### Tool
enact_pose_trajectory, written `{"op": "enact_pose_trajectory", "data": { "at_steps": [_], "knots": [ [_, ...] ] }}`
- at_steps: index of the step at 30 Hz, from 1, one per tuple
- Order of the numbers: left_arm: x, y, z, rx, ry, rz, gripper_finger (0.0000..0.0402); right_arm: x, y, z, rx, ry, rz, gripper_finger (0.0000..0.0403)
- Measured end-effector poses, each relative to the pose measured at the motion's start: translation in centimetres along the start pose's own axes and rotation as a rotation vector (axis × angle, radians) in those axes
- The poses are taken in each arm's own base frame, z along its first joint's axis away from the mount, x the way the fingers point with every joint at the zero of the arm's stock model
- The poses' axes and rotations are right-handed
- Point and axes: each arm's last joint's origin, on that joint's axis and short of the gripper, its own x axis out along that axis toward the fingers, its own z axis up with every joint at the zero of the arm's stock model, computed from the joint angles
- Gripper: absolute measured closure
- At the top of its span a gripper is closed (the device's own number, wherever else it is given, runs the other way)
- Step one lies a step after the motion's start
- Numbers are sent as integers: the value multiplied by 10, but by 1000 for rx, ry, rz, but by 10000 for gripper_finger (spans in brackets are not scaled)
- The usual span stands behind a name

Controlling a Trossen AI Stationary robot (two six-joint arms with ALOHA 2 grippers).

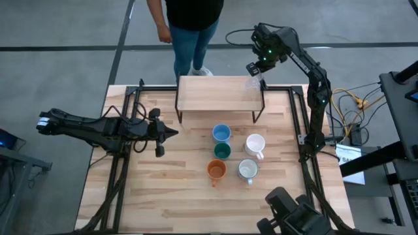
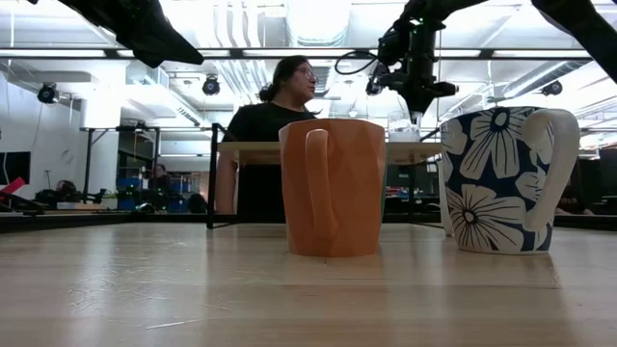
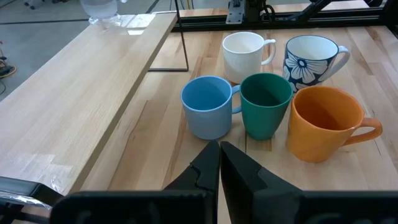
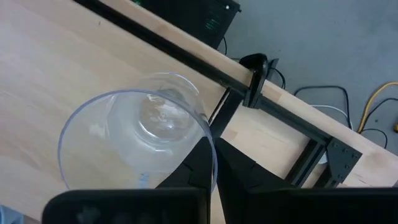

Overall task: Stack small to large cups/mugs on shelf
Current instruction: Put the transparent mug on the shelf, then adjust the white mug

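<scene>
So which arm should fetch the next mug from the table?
Probably the left. Its tool is shut on nothing and points at the light blue mug, while the right tool is over the shelf, pinching the clear glass.

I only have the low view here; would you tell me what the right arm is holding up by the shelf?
Observer: The right gripper has its fingers shut on the rim of the clear glass, at the right end of the shelf.
Operator: Thank you. How many mugs stand on the table?
Observer: Five. Behind the orange mug and floral mug stand the light blue mug, green cup and white mug.
Operator: And the left arm?
Observer: The left gripper is shut and empty, over the table left of the mugs.
</scene>
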Motion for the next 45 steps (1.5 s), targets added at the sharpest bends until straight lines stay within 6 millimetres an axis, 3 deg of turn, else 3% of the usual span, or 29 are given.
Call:
{"op": "enact_pose_trajectory", "data": {
  "at_steps": [29, 45],
  "knots": [
    [0, 0, 0, 0, 1, 0, 402, 10, 2, 5, 5, 30, 52, 393],
    [0, 0, 0, 1, 1, 0, 402, 10, 2, 6, 12, 30, 52, 328]
  ]
}}
